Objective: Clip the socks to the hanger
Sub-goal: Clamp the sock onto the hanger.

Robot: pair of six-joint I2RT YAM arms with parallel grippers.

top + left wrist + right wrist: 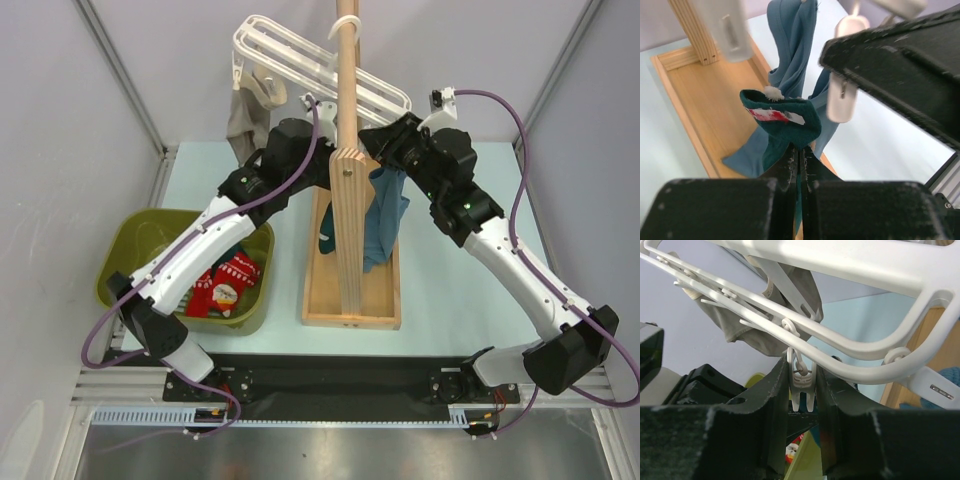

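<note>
The left gripper (799, 159) pinches the teal sock (784, 125), which rises at 12 o'clock; the right gripper (803, 392) squeezes a hanger (850, 260) clip (800, 379).

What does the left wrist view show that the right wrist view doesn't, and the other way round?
Only left wrist: the left gripper shut on a teal sock, its cuff with a red-and-white label sticking up above the fingertips. Only right wrist: a grey-beige sock hanging behind the hanger frame. Both: the right gripper pinching a clip peg under the hanger frame, the wooden stand, the pale table and loose white pegs dangling.
</note>
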